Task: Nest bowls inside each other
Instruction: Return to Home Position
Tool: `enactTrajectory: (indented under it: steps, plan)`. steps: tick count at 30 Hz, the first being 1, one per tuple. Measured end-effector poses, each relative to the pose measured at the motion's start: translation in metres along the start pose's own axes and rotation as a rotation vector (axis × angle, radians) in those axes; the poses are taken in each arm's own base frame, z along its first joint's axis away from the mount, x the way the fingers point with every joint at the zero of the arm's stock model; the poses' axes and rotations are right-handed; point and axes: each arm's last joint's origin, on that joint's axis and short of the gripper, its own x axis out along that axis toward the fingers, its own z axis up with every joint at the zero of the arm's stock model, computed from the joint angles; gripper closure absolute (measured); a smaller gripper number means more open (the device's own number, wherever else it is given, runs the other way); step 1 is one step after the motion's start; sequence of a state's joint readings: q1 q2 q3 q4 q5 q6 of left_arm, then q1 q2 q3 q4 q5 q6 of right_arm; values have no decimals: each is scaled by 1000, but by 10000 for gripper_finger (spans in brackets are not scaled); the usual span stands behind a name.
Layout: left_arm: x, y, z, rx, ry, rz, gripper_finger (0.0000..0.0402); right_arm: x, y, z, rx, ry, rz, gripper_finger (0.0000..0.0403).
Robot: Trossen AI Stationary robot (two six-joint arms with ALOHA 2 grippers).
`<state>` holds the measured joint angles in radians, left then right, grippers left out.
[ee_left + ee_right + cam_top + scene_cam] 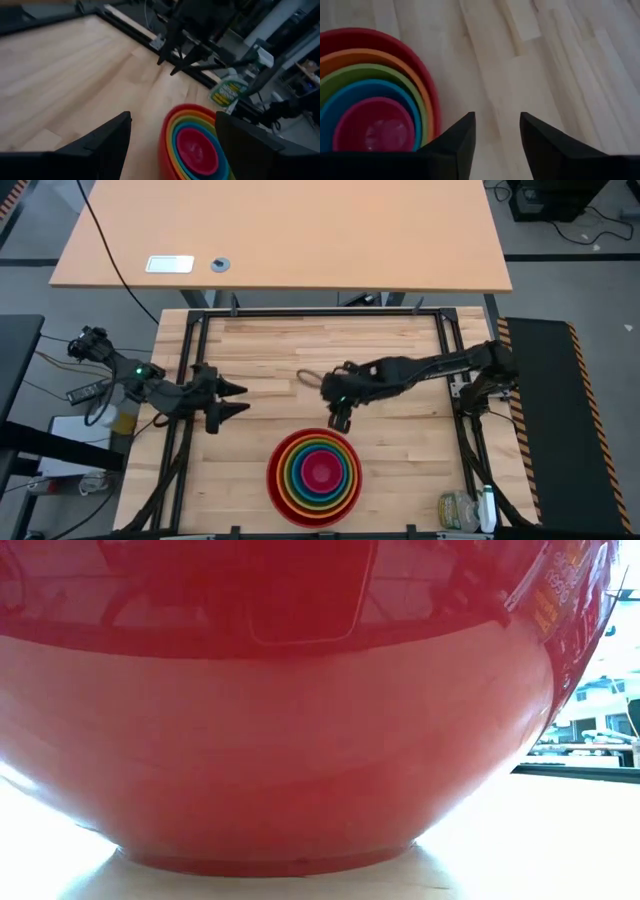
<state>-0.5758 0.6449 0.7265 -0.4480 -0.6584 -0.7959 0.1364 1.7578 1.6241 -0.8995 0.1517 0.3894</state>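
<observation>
**A:** Checking on the nesting job: is it done?

**B:** Pretty much, I'd say. All five bowls point(296, 476) sit one inside another. The red bowl point(272, 476) is outermost, then orange, green and blue, with the pink bowl point(320, 471) dead centre. Nothing loose to stack.

**A:** And the arms?

**B:** Both empty. The right tool point(340, 423) hangs just beyond the red bowl, fingers parted. The left tool point(243, 399) is off to the red bowl's left, spread wide. I guess only parking them remains.

**A:** Surroundings?

**B:** There's a pale wood counter point(260, 350) under the stack, a bottle point(458, 510) at its corner right of the red bowl, and a tan desk point(280, 230) far beyond.
</observation>
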Motion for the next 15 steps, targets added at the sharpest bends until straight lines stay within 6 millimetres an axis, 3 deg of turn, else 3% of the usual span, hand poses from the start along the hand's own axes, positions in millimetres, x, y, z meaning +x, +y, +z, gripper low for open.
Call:
enactTrajectory:
  steps: [7,15]
  plan:
    - [-3,4,8,21,-118,83,111,-16,-44,-41,121,-105,53,250]
    - [6,8,18,14,-201,154,111,-39,-75,-101,234,-251,109,250]
